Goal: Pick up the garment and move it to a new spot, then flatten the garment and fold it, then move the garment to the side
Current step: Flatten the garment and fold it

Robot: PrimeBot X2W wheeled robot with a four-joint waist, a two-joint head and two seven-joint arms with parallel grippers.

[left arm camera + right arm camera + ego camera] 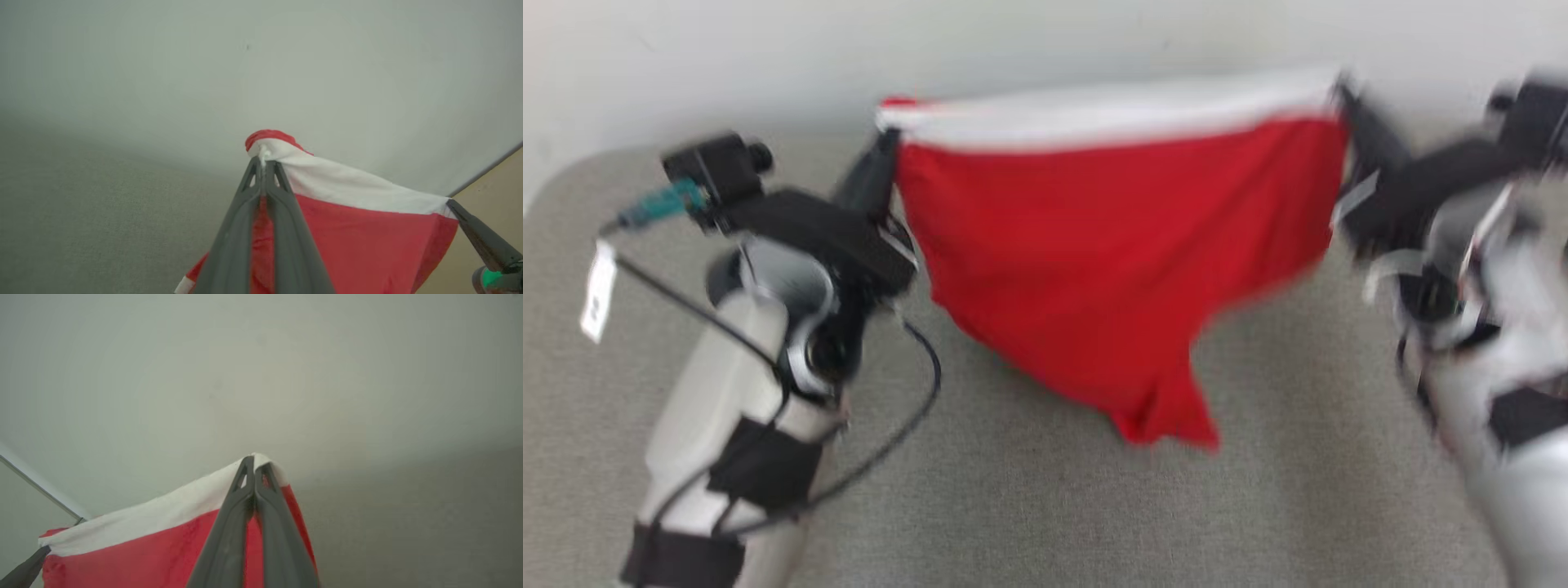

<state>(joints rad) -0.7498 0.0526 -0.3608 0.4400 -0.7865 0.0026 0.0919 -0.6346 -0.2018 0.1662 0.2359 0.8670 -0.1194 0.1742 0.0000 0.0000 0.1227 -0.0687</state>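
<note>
The garment (1111, 278) is red with a white band along its top edge, and it hangs stretched between both grippers above the grey surface. My left gripper (888, 143) is shut on the garment's left top corner. My right gripper (1342, 96) is shut on the right top corner. The cloth's lower point (1168, 425) droops toward the surface. In the left wrist view the left gripper (264, 163) pinches the white band of the garment (359, 237). In the right wrist view the right gripper (254, 462) pinches the band of the garment (143, 547) likewise.
A grey fabric-covered surface (1029, 506) spreads under the garment, with a rounded corner at the far left (572, 180). A pale wall (1013, 41) rises behind it. A black cable (915, 408) loops off my left forearm.
</note>
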